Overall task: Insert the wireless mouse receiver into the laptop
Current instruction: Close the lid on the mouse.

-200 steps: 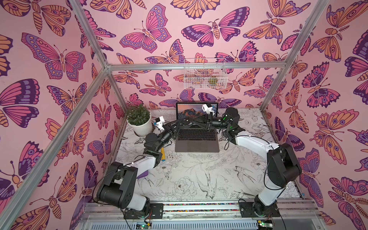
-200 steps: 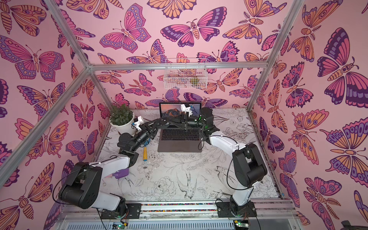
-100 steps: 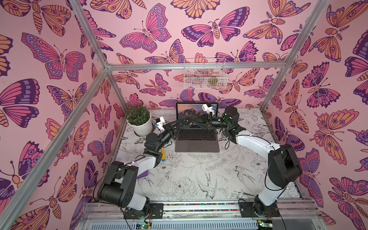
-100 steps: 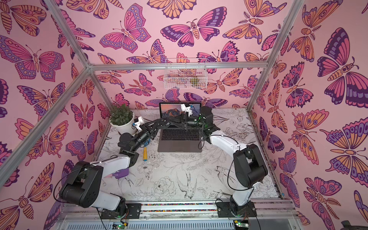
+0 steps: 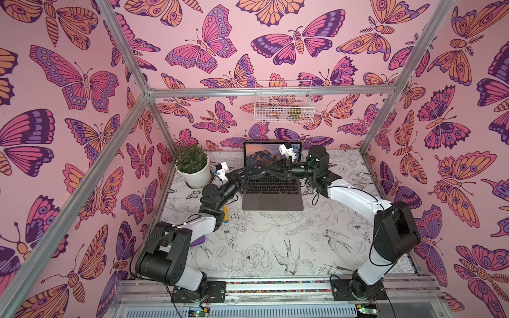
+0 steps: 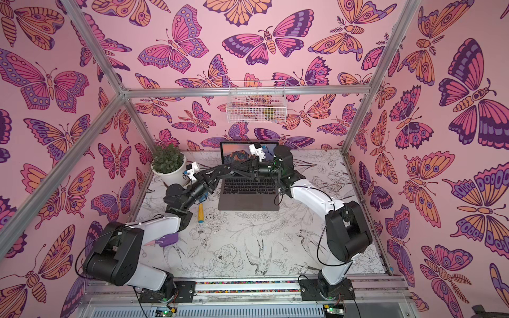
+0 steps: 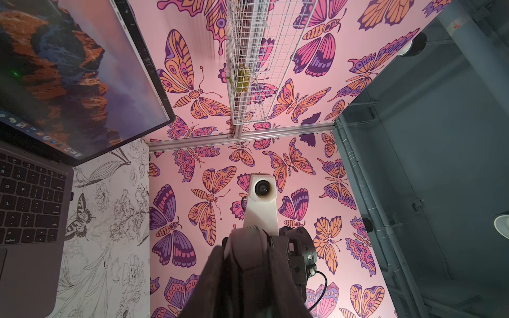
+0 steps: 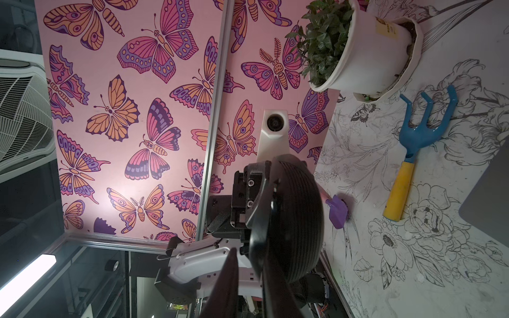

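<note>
The left gripper (image 7: pixel 249 264) has its fingers shut tight on the wireless mouse (image 7: pixel 248 242). The mouse's long side seems to point at the right gripper (image 8: pixel 248 264), which faces it tip to tip. I cannot tell if the right fingers hold anything. The laptop (image 5: pixel 272 198) sits under both.

Laptop (image 5: pixel 272 199) on table (image 5: pixel 275 247), rear centre, lid open toward front.
Plant (image 5: pixel 192 162) left of laptop, rear left corner.
Rake (image 6: pixel 200 213) on table just left of laptop, in front of plant.
Basket (image 5: pixel 283 110) on rear wall, above laptop.
Small tool (image 6: pixel 166 240) on table nearer front, partly under left arm (image 6: pixel 162 224).
</note>
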